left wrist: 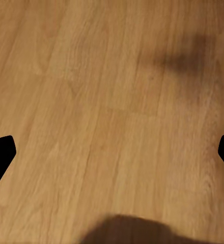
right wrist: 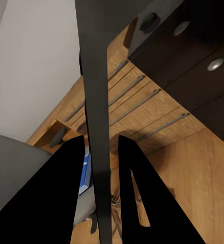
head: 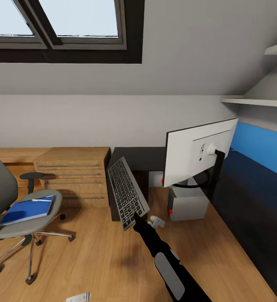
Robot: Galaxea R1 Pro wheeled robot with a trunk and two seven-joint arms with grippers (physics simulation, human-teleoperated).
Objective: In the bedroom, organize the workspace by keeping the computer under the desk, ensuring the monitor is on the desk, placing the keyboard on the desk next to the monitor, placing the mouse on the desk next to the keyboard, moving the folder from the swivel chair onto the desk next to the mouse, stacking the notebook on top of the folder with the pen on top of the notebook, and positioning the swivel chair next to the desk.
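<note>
- Wood plank floor (head: 100, 251) runs under a sloped ceiling with skylights.
- Right gripper (head: 135, 217) holds the keyboard (head: 127, 192) aloft by its near edge, tilted, keys facing up; in the right wrist view its fingers (right wrist: 58, 198) are closed on the thin edge (right wrist: 98, 127), one on each face.
- Left gripper's (left wrist: 112, 152) fingertips (left wrist: 0, 152) stand wide apart over bare floor, holding nothing.
- Monitor (head: 197, 151) stands on the desk (head: 256, 197).
- Folder (head: 27, 209) lies on the swivel chair (head: 29, 222).
</note>
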